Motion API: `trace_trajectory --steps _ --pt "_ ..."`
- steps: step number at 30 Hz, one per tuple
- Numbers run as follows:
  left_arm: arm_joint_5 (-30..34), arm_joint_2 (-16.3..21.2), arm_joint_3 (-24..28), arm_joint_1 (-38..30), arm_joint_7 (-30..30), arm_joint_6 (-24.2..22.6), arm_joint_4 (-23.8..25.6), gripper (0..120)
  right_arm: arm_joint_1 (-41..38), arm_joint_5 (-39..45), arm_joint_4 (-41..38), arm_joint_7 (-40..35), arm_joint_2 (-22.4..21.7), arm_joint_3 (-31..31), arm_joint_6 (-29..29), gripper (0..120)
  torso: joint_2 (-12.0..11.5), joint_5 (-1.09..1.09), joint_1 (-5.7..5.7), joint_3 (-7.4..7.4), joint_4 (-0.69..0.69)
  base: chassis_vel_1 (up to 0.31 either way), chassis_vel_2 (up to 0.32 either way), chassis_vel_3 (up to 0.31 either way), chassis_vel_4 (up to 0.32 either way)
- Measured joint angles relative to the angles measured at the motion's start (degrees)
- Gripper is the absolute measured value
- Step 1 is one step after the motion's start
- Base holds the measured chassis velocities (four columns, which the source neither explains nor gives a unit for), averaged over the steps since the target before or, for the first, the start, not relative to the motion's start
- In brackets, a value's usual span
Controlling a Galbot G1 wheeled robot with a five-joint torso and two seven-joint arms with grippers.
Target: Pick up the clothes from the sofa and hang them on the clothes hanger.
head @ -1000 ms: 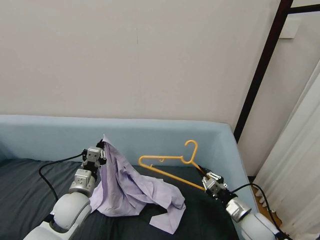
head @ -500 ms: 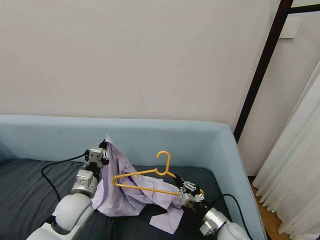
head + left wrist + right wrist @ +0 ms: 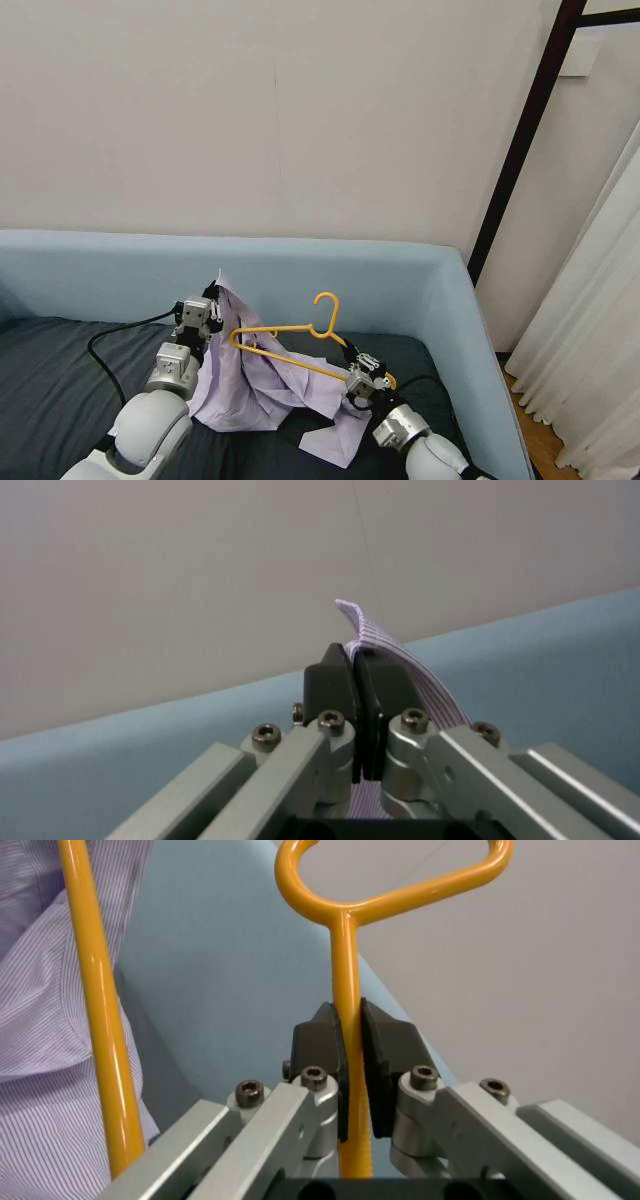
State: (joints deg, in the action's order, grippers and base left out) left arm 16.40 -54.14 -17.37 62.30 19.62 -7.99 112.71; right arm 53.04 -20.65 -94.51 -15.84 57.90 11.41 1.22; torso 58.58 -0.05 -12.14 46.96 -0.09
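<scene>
A lilac striped shirt (image 3: 258,385) hangs from my left gripper (image 3: 211,303), which is shut on its top edge and lifts it off the sofa seat; the lower part trails on the cushion. The left wrist view has the fingers (image 3: 355,697) closed on the striped cloth (image 3: 400,660). My right gripper (image 3: 363,372) is shut on the bar of an orange hanger (image 3: 290,345), whose far end reaches against the shirt near my left gripper. In the right wrist view, the pads (image 3: 350,1057) clamp the orange hanger (image 3: 346,975), with the shirt (image 3: 50,1027) beside it.
The sofa has a dark grey seat (image 3: 60,380) and a pale blue backrest (image 3: 110,270) and side arm (image 3: 470,330). A black pole (image 3: 520,140) stands at the right, with white curtain (image 3: 600,330) beyond. A plain wall is behind.
My right gripper has swung the hanger leftward from the sofa's right end until its tip meets the shirt. The left gripper has stayed almost still, holding the shirt up.
</scene>
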Motion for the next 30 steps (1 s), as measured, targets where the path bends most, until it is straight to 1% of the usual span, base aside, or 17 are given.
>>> trace_trajectory --steps 7,12,15,17,21,22,24,25,27,28,30 --pt "-0.36 -0.36 0.12 0.29 -0.02 0.13 0.0 0 0.5 2.14 -0.24 -0.42 -0.3 -0.64 -2.02 4 0.0 0.0 0.0 0.0 0.01 0.0 0.0 0.0 0.0" --pt "-0.62 -0.54 0.41 1.29 -0.09 0.18 1.0 0 0.33 3.68 -0.24 -0.77 -0.31 -0.38 -4.07 4 0.0 0.0 0.0 0.0 0.0 0.0 0.0 0.0 0.0" --pt "-0.94 -1.31 0.92 3.01 -0.11 0.44 2.32 0 -0.84 6.8 -0.76 -1.54 0.11 1.73 -6.35 4 0.0 0.01 0.0 0.0 0.01 0.0 0.0 0.0 0.0" --pt "-1.09 -1.63 1.15 3.42 -0.13 0.63 2.53 0 -1.31 7.54 -0.87 -1.77 0.22 2.46 -6.81 4 0.0 0.01 0.0 0.0 0.01 0.0 0.0 0.0 0.0" --pt "-2.79 -4.17 2.97 5.27 -0.64 1.84 2.94 0 -4.38 11.28 -1.05 -3.02 1.26 6.88 -9.53 4 0.0 0.0 0.0 0.0 0.0 0.0 0.0 0.0 0.0" --pt "-2.79 -4.17 2.97 5.27 -0.64 1.84 2.94 0 -4.38 11.28 -1.05 -3.02 1.26 6.88 -9.53 4 0.0 0.0 0.0 0.0 0.0 0.0 0.0 0.0 0.0" --pt "-3.89 -5.37 3.71 6.18 -1.09 2.22 2.97 0 -5.86 12.12 -0.7 -3.28 1.93 8.45 -10.15 4 -0.01 0.01 0.0 0.0 0.01 0.0 0.0 0.0 0.0" --pt "-4.58 -6.05 4.17 6.58 -1.4 2.51 2.91 0 -6.59 12.32 -0.43 -3.29 2.24 9.09 -10.26 4 0.0 0.0 0.0 0.0 0.03 0.0 0.0 0.0 0.0" --pt "-6.0 -7.35 5.23 7.13 -1.84 3.29 2.23 0 -8.07 12.41 0.19 -3.23 2.74 10.5 -10.28 4 0.0 0.0 0.0 0.0 0.02 0.0 0.0 0.0 0.0" --pt "-7.63 -8.93 6.62 7.77 -2.46 4.56 1.15 0 -9.38 11.6 1.02 -2.86 3.14 11.5 -10.09 4 0.0 0.01 0.0 0.0 0.01 0.0 0.0 0.0 0.0" --pt "-9.42 -10.65 8.31 8.89 -3.85 6.34 0.31 0 -10.37 10.54 1.91 -2.19 3.62 11.85 -9.44 4 0.0 0.0 0.0 0.0 0.01 0.0 0.0 0.0 0.0"
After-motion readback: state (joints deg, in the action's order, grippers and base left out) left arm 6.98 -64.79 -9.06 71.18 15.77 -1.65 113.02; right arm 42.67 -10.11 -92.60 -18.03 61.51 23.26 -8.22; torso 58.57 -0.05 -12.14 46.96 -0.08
